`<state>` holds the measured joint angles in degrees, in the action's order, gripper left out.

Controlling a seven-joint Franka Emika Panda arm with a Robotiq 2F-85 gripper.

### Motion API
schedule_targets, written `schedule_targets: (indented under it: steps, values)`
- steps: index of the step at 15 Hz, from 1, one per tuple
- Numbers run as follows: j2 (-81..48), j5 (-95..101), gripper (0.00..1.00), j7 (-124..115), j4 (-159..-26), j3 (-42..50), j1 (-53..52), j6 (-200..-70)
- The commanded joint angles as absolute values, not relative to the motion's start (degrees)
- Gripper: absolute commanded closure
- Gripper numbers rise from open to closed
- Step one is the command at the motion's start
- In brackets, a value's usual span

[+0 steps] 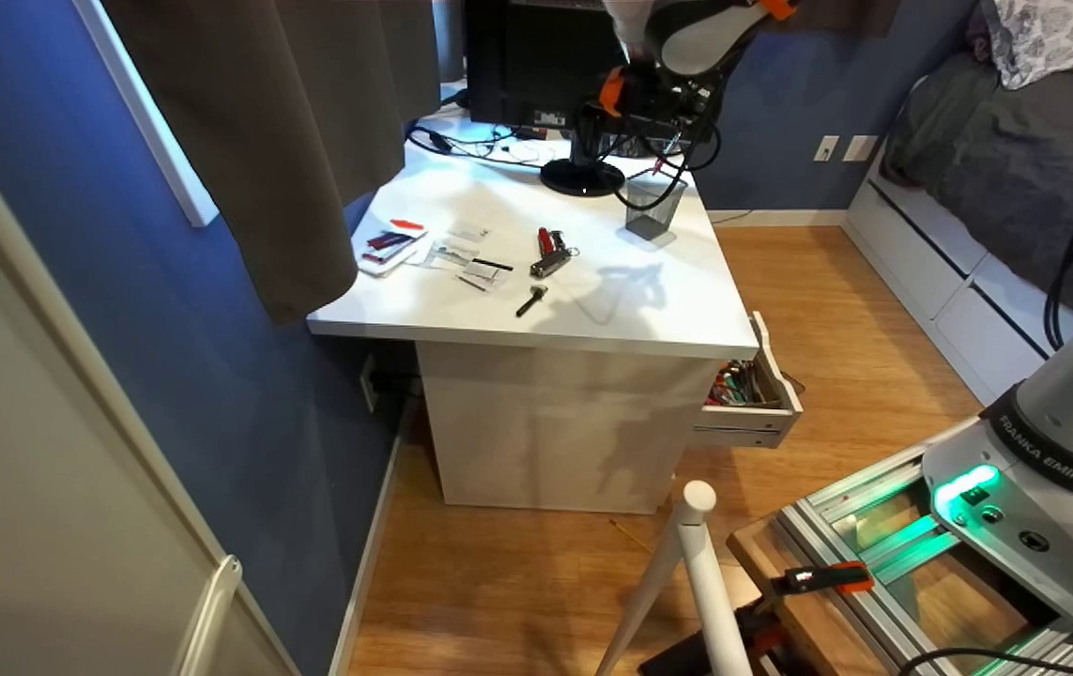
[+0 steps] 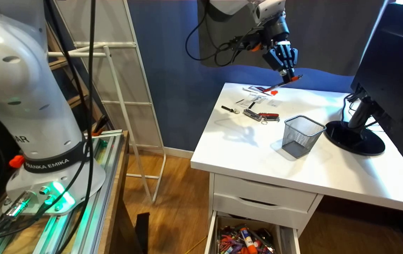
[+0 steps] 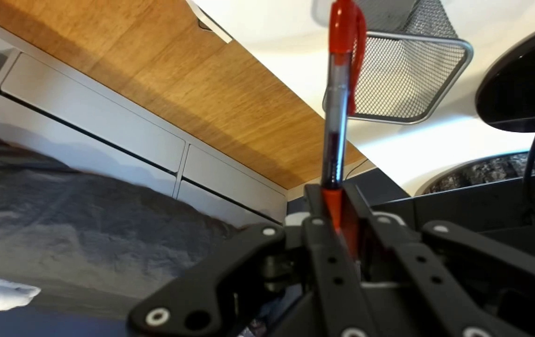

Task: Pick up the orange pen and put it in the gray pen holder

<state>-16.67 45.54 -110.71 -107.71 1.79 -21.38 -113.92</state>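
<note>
Red-capped pen (image 3: 336,112), gray mesh-patterned holder (image 2: 300,138)

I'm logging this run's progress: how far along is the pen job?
Done: the pen is picked up, raised off the desk.
In hand: the gripper holds it near one end.
Left: it isn't in the gray holder yet, so aligning, lowering and releasing probably remain.

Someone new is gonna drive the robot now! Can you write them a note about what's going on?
Black two-fingered gripper: shut on the slim red-capped pen with a see-through barrel, near one end.
Pen: up in the air, capped end slanting down, apart from the gray mesh cup with a squarish rim.
Cup: upright on the white desk, beside the round black monitor base.
Done: pen picked up.
Left: get it into the cup and let go, probably tipping it steeper first.
</note>
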Motion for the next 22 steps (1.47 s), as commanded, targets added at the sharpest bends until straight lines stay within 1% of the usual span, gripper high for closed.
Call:
schedule_targets:
  steps: [1,4,8,15,22]
  values:
    - [-17.4,42.9,0.97,-109.7,-105.9,-0.6,-16.1,-113.2]
    - [-18.2,38.6,0.97,-107.7,-105.0,-1.2,-12.7,-115.0]
    - [-20.3,36.4,0.97,-109.4,-103.2,-0.4,-11.6,-115.9]
    - [-24.5,47.7,0.97,-123.8,-100.2,2.1,-14.0,-115.1]
    - [-29.5,56.3,0.97,-134.5,-97.9,1.3,-15.2,-110.6]
